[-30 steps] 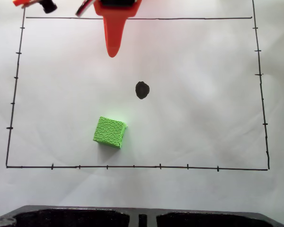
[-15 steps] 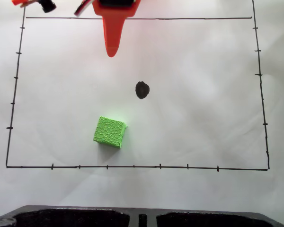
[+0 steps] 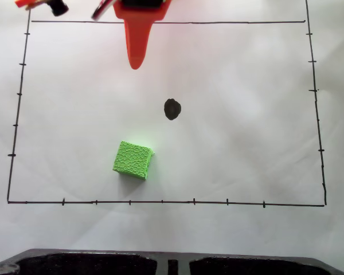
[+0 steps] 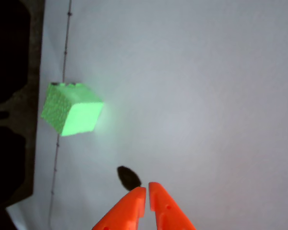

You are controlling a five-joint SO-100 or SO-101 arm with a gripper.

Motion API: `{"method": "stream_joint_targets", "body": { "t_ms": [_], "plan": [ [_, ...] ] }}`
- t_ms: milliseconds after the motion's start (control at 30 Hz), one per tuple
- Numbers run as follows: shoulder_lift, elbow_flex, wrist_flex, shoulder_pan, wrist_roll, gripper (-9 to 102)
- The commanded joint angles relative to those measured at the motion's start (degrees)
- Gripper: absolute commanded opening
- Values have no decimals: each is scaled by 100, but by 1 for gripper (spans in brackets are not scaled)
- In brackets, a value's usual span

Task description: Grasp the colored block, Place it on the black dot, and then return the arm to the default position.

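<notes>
Pincer (image 4: 147,191) closed, empty; colored block (image 3: 133,160) well apart.

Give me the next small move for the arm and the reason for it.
Probably open the pincer and reach toward the green block. Its fingers sit nearly together near the top border line, empty, while the block lies apart from the black dot, untouched.

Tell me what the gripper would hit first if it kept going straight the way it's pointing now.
Probably nothing at first: the shut gripper points along the bare white sheet. The black dot lies just off its line, the green block farther on. Height above the sheet is unclear.
</notes>
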Motion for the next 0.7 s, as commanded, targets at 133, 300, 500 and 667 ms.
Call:
{"method": "stream_joint_targets", "body": {
  "t_ms": [133,300,500,667],
  "plan": [
    [-721,-281,-439,202,413,0],
    [-1793,-1011,-686,185,694,0],
    [-3665,-2514,-800,70,1433,0],
    [-5027,-3524,-800,9,1916,0]
  ]
}}
